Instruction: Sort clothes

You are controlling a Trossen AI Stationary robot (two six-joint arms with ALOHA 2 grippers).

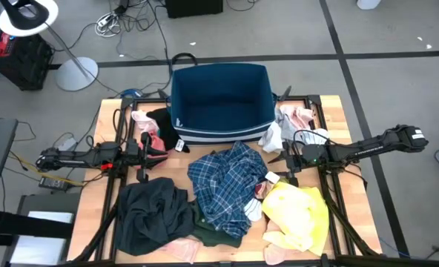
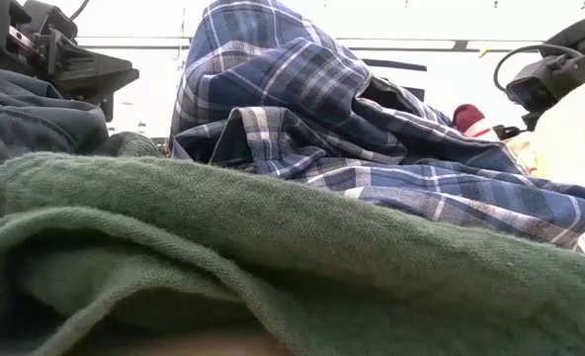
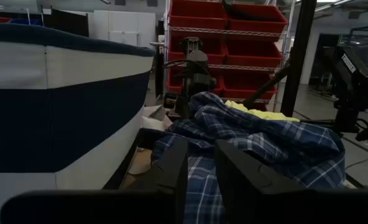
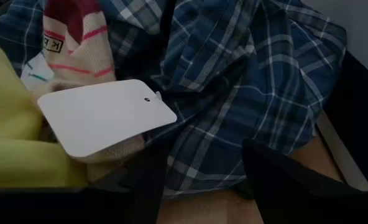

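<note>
Blue-white plaid shirt (image 1: 227, 184) crumpled mid-table, just in front of the dark blue bin (image 1: 221, 104); long axis running from the bin side toward the front edge, slightly skewed to the left. Woven cotton look, deep soft folds, ridge standing tall in the low view (image 2: 302, 109). Front hem lapping over a dark green top (image 1: 212, 231) of nubby, fleecy knit, filling the low view's foreground (image 2: 223, 247). Dark grey garment (image 1: 151, 211) heaped at front left, smooth and limp. Yellow piece (image 1: 299, 211) at front right, plump and rounded, touching the shirt's right side. Between them a cream knit item with pink stripes and a maroon patch (image 4: 78, 43), carrying a blank white card tag (image 4: 106, 115) with rounded corners. Pink and white small items at both back corners beside the bin (image 1: 147, 126), (image 1: 294, 119).

Left gripper (image 1: 144, 157) raised over the table left of the shirt, fingers (image 3: 171, 174) a narrow gap apart, holding nothing, pointing at the plaid folds. Right gripper (image 1: 288, 162) at the shirt's right edge, fingers (image 4: 277, 171) about half open, empty, straddling the plaid cloth near the tag above bare wood.
</note>
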